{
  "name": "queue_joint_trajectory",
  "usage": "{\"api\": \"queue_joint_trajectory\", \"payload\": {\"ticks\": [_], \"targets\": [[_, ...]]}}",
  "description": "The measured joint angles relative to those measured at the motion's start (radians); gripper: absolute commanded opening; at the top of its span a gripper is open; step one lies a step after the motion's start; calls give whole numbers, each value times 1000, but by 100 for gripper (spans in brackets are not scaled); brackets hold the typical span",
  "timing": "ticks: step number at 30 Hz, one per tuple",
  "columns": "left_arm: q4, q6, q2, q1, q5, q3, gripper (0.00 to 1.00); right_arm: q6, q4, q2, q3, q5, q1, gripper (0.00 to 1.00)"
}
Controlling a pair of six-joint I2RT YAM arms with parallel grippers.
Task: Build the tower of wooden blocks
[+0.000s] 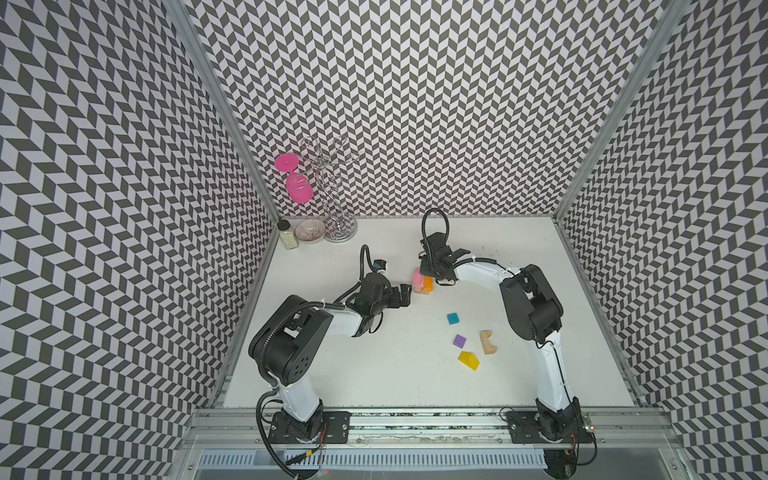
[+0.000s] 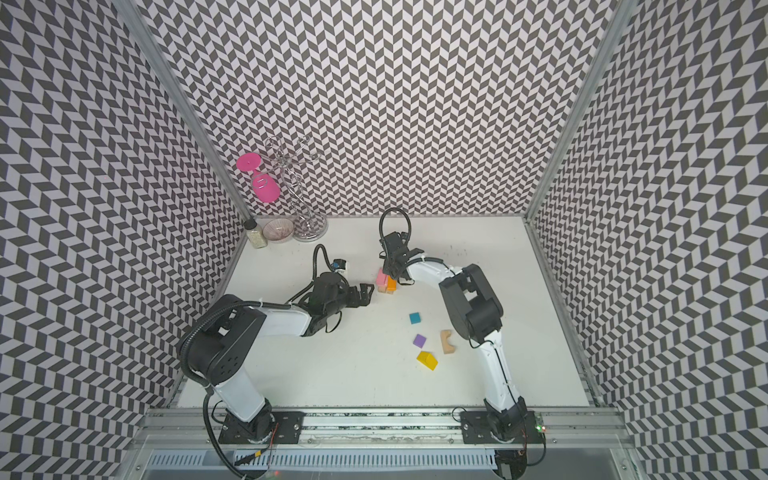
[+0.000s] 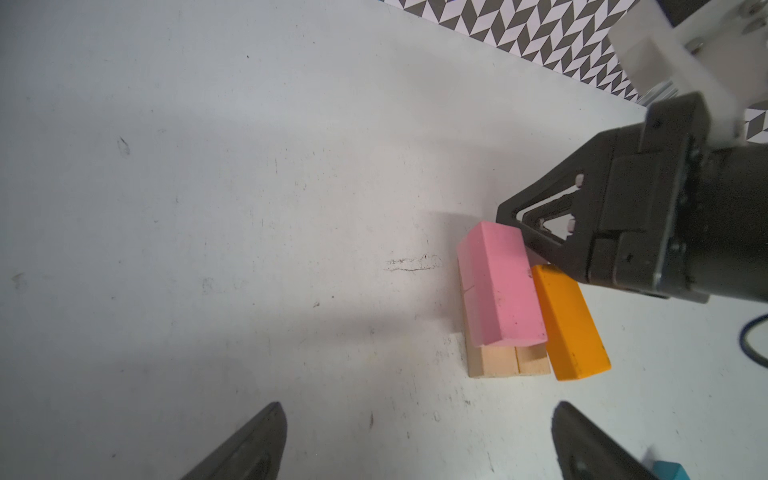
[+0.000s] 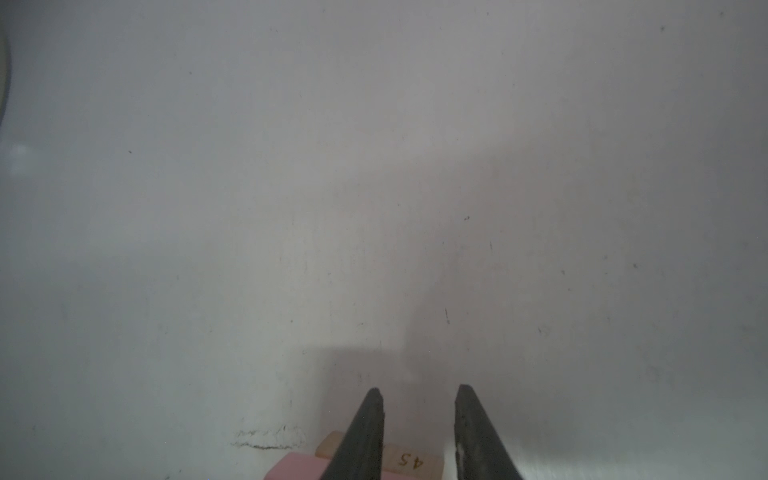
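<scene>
The tower [image 1: 422,283] is low: a pink slab [image 3: 498,282] lies on tan bars [image 3: 507,365], and an orange slab [image 3: 569,324] leans at its side. My right gripper [image 4: 419,388] hangs over the far end of the stack with its fingers a narrow gap apart and nothing between them. A tan bar marked 45 [image 4: 409,459] shows beneath them. My left gripper [image 3: 417,415] stands wide open and empty just left of the stack [image 2: 384,282]. A teal cube [image 1: 453,318], a purple cube [image 1: 459,341], a tan arch [image 1: 488,342] and a yellow roof piece [image 1: 468,360] lie loose in front.
In the back left corner stand a chrome rack [image 1: 338,232] with a pink goblet [image 1: 297,187] hanging on it, a small bowl [image 1: 310,231] and a shaker jar [image 1: 287,235]. Patterned walls enclose the white table [image 1: 374,374] on three sides.
</scene>
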Motion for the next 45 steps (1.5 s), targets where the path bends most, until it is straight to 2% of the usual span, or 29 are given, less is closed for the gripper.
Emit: {"api": "queue_joint_trajectory", "payload": {"ticks": [7, 12, 18, 23, 29, 36, 45], "targets": [[0, 0, 0, -5, 1, 0, 100, 2, -32, -14, 36, 39, 0, 35], [-2, 0, 0, -5, 1, 0, 100, 3, -36, -111, 8, 75, 0, 35], [-8, 0, 0, -5, 2, 3, 100, 11, 71, -380, -310, 77, 15, 34], [-9, 0, 0, -5, 1, 9, 100, 23, 147, -489, -556, 48, 68, 34], [-10, 0, 0, -5, 0, 9, 100, 27, 171, -496, -663, -15, 108, 32], [-12, 0, 0, -5, -1, 9, 100, 27, 240, -446, -617, -44, 111, 32], [-14, 0, 0, -5, -4, 9, 100, 27, 247, -364, -559, -53, 112, 31]]}}
